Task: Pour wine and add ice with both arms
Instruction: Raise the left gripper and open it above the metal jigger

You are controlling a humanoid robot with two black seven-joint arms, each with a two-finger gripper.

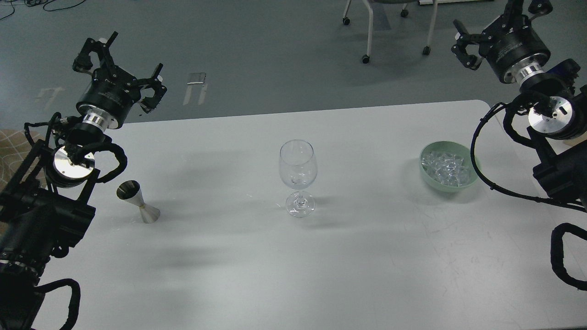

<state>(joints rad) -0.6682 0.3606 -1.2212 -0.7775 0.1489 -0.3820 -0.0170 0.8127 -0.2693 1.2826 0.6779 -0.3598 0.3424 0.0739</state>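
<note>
A clear stemmed wine glass (298,170) stands upright near the middle of the white table (257,275). To its left is a small steel jigger (138,201), also upright. No wine shows. The ice (447,167) is a heap of clear cubes in a pale green bowl (425,176) to the glass's right. My left gripper (123,66) is raised over the table's far left corner, above and behind the jigger, open and holding nothing. High at the far right, my right gripper (497,23) is behind the bowl, open and holding nothing.
Beyond the table's far edge is grey floor, with the wheeled legs of a chair (369,32) at the back. Black cable loops (486,178) from my right arm hang close to the bowl's right side.
</note>
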